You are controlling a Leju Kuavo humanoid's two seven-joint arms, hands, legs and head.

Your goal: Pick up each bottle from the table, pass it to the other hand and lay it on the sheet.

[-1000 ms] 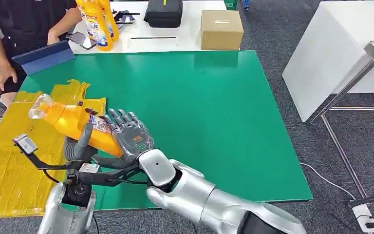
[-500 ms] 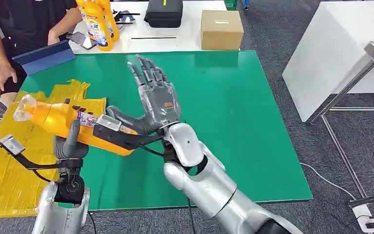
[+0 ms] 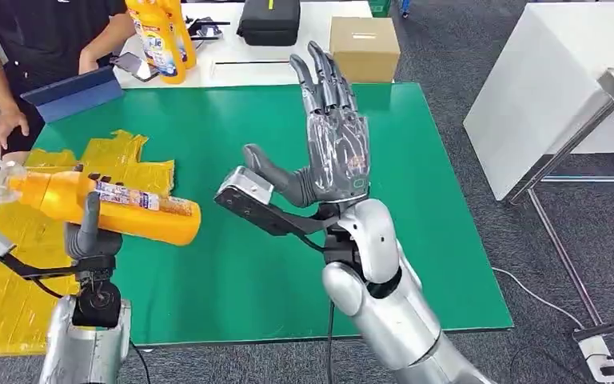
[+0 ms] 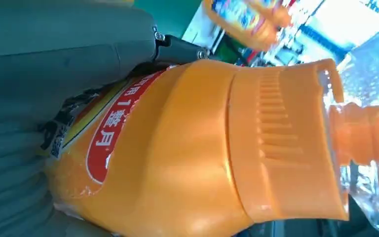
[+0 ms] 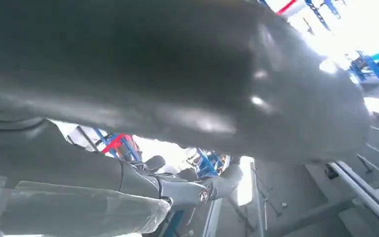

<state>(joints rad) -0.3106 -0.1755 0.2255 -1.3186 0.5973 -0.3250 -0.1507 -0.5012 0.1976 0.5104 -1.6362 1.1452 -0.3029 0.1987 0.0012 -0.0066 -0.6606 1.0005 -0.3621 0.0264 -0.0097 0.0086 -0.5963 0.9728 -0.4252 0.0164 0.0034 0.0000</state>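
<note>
My left hand grips an orange bottle with a clear cap and a red label, held lying almost level above the yellow sheet at the table's left. The left wrist view shows the bottle close up against the grey hand. My right hand is raised over the middle of the green table, fingers spread upward, holding nothing, well apart from the bottle. Its thumb looms dark in the right wrist view.
Two more orange bottles stand on the white table behind, next to a black case and a cardboard box. A person sits at the back left beside a blue folder. A white table stands right.
My right hand moved away from the bottle and rose up and to the right, fingers spread. My left hand carried the bottle leftward toward the sheet and levelled it.
</note>
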